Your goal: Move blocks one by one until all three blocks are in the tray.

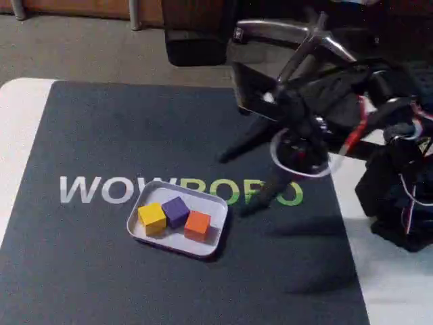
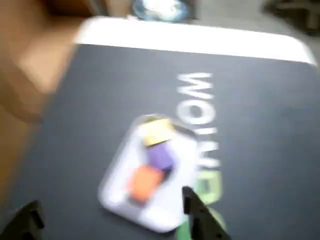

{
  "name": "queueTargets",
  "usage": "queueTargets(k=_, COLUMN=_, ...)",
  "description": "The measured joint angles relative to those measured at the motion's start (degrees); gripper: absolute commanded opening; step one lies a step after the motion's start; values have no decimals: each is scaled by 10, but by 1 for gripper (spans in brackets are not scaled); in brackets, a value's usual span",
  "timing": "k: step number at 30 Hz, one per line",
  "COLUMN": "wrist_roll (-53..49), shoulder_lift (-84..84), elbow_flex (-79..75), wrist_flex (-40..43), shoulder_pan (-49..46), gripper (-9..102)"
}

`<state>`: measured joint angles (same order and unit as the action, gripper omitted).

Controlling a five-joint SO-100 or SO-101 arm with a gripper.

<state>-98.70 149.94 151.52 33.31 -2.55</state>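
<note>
The gripper [image 2: 112, 215], jaws spread wide and empty, hangs clear above the tray [image 1: 211, 204], which lies left of it in the fixed view with the yellow block [image 1: 151, 218], purple block [image 1: 176, 210] and orange block [image 1: 197, 225] inside.

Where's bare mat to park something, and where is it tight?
Free: the dark mat below the tray and above the lettering, left of the arm. Crowded: the tray, filled by the yellow block, purple block and orange block.
</note>
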Motion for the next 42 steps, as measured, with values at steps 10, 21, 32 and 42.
queueTargets(k=10, wrist_roll=8, shoulder_lift=169, elbow_flex=36, wrist_flex=189, shoulder_pan=110, gripper=11)
queueTargets(k=21, wrist_roll=36, shoulder_lift=380, elbow_flex=215, wrist_flex=349, shoulder_pan=146, gripper=-1)
queueTargets(k=32, wrist_roll=33, shoulder_lift=399, elbow_flex=303, wrist_flex=390, shoulder_pan=166, gripper=1)
queueTargets(k=42, wrist_roll=33, shoulder_lift=399, elbow_flex=303, wrist_flex=393, shoulder_pan=156, gripper=1)
